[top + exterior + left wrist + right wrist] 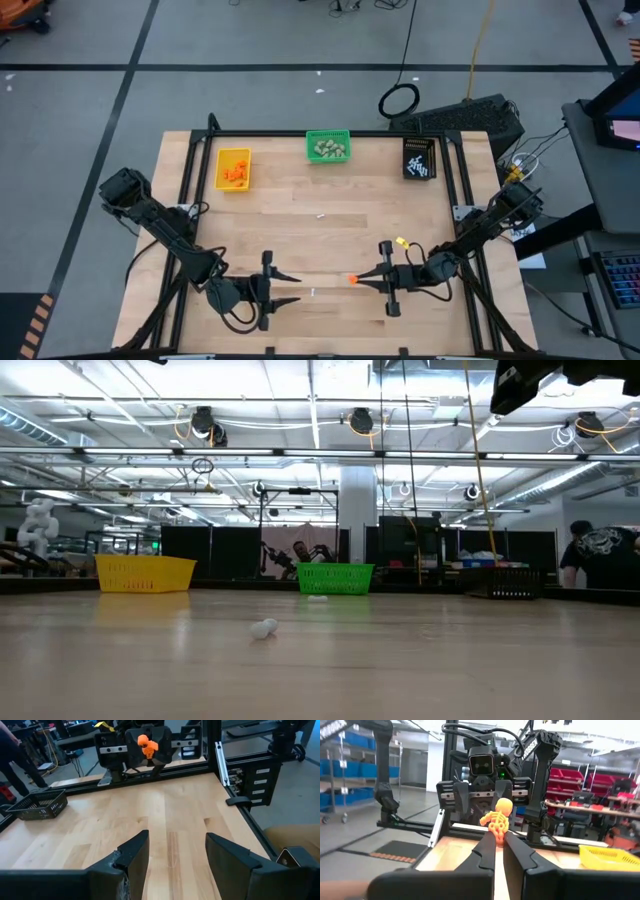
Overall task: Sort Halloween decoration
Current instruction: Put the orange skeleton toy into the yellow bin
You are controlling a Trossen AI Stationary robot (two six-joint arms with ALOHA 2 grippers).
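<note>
Fingers of the right gripper (496,851) pinch an orange skeleton figure (498,820) by its legs, held upright above the table's near middle, so the yellow bin (234,169) lies far-left, past the empty, parted left gripper (288,289).

Orange skeleton (497,822); yellow bin (233,169), green bin (328,147), black bin (419,158).

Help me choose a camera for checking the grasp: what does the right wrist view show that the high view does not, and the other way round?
Only the right wrist view shows that the held piece is an orange skeleton figure. Only the high view shows the yellow bin, green bin and black bin together. Both show the right gripper shut on it, facing the open left gripper.
</note>
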